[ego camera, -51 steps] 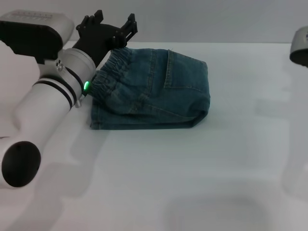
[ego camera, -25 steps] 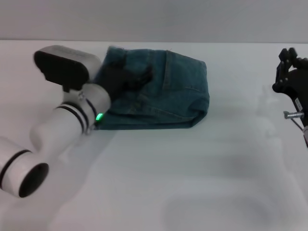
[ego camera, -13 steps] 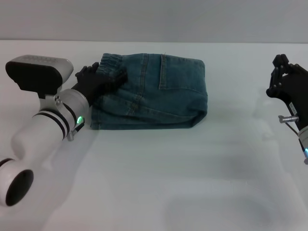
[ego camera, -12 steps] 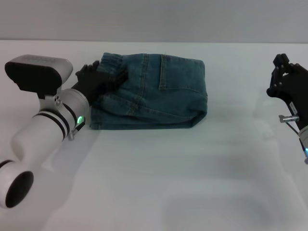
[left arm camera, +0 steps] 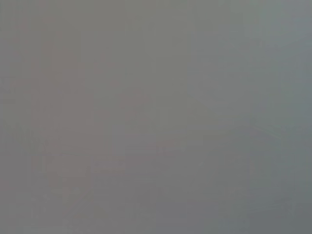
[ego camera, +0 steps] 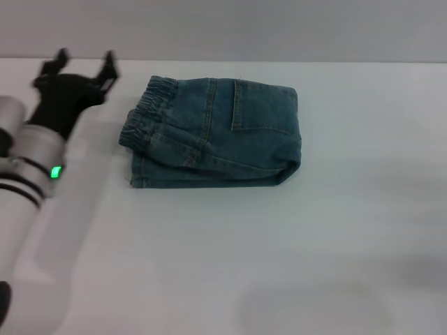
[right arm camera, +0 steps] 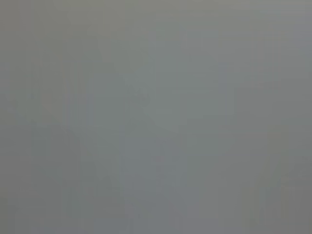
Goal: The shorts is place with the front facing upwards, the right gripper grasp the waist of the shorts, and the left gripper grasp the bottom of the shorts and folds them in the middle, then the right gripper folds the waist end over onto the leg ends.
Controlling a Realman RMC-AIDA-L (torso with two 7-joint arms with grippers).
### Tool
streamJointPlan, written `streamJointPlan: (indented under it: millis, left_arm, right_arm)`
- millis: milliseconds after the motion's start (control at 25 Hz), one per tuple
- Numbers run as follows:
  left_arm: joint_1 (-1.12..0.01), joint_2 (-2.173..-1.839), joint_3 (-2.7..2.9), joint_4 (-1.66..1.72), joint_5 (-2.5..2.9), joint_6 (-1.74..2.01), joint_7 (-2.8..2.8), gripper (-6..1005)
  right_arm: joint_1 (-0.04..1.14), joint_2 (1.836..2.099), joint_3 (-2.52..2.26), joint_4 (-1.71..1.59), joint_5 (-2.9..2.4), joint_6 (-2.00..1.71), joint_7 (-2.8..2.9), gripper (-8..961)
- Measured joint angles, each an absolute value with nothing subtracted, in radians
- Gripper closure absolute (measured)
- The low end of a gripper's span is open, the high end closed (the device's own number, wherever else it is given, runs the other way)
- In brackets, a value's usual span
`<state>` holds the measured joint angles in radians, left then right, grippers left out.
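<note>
Left gripper withdrawn off shorts, right gripper gone from sight

Even, soft light falls from above on the white table, bright without glare. The shorts cast only a thin shadow along their near edge. Both wrist views are flat, featureless grey, with nothing in focus.

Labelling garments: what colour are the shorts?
Blue-green denim shorts, folded; head view shows it best.
</note>
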<state>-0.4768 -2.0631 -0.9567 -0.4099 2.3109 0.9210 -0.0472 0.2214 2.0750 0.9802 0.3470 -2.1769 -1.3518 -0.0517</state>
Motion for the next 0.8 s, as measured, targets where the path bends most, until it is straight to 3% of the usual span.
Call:
streamJointPlan:
  millis: [200,400,800]
  left_arm:
    - [-0.464,-2.062,-1.032,-0.309,2.311,0.949,-0.037,172]
    - [-0.465,-2.061,-1.027,-0.272,2.313,0.970,-0.035,172]
    - [-0.471,-2.067,-0.935,-0.281,2.314,0.972,-0.008,172]
  right_arm:
    - [0.154,2.065,1.028,0.292,-2.040,-1.377,0.038,947]
    - [0.148,2.067,1.026,0.165,-2.037,-1.399,0.204,789]
    - [0.179,2.075,0.952,0.105,-2.037,-1.415,0.205,367]
